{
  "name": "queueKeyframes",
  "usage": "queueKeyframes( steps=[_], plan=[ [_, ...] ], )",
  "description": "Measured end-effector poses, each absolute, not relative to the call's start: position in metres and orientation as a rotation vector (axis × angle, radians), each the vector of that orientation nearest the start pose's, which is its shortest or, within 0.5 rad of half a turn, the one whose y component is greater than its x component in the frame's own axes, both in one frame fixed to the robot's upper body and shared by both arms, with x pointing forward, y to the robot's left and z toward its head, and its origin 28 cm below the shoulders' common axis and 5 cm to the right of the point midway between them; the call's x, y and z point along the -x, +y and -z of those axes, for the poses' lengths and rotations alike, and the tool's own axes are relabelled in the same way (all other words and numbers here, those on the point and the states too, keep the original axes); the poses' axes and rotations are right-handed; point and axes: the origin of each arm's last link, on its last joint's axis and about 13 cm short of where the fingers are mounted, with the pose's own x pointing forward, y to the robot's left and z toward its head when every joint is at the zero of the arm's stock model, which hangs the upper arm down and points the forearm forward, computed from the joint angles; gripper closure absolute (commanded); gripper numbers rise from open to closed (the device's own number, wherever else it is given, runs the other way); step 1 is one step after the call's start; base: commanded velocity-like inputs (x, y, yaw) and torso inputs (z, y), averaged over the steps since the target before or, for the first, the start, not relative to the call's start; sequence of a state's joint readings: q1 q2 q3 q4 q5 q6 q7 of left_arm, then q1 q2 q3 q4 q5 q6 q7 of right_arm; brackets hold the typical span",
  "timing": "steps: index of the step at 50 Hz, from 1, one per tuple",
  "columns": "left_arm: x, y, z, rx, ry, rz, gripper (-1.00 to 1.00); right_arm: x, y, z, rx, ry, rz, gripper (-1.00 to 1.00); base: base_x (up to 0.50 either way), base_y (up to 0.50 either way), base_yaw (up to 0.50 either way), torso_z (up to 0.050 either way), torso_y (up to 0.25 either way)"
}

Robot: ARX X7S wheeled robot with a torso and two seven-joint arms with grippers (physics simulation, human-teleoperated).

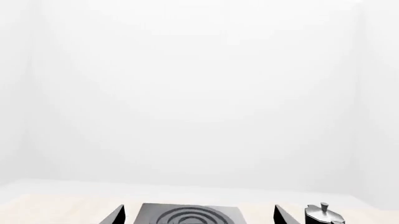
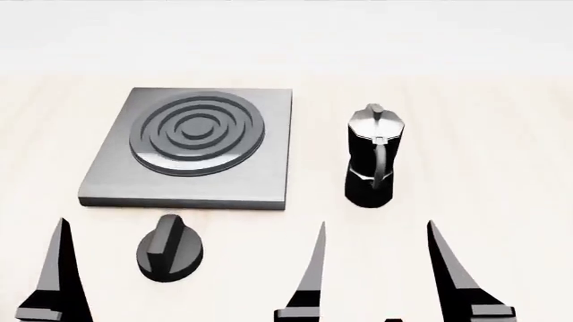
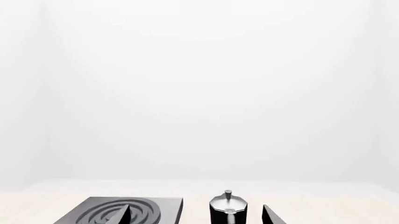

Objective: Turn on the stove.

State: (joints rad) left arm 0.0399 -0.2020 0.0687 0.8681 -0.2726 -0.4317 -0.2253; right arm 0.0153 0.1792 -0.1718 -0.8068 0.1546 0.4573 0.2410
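Head view: flat grey stove [image 2: 192, 151] slab, ridged round black knob [image 2: 169, 247].

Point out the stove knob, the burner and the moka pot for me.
knob [image 2: 169, 247]: head view, on its raised grip ridge.
burner [image 2: 197, 133]: head view, on its concentric rings.
moka pot [image 2: 372, 157]: head view, on its body.

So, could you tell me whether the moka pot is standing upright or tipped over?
Upright. In the head view the moka pot stands on its base on the table, lid knob on top, handle facing the camera, right of the stove.
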Motion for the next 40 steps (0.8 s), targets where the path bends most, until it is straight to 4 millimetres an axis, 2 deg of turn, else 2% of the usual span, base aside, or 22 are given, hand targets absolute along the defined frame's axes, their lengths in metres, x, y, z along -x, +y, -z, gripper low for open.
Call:
queueKeyframes(
  steps=[4, 32, 40],
  plan=[
    [-0.1664, 0.2055, -0.1504, 0.082, -0.349, 0.051, -1.0, -0.1784, -0.0828, -0.1439, -0.015, -0.326, -0.052, -1.0, 0.0, 0.0, 0.0, 0.011, 0.004],
    [-0.1655, 0.2058, -0.1495, 0.089, -0.336, 0.071, -1.0, -0.1784, -0.0816, -0.1427, -0.014, -0.328, -0.065, -1.0, 0.0, 0.0, 0.0, 0.049, -0.001],
    [-0.1657, 0.2054, -0.1484, 0.078, -0.334, 0.07, -1.0, -0.1785, -0.0814, -0.1425, -0.015, -0.328, -0.068, -1.0, 0.0, 0.0, 0.0, 0.047, -0.11]
  ],
)
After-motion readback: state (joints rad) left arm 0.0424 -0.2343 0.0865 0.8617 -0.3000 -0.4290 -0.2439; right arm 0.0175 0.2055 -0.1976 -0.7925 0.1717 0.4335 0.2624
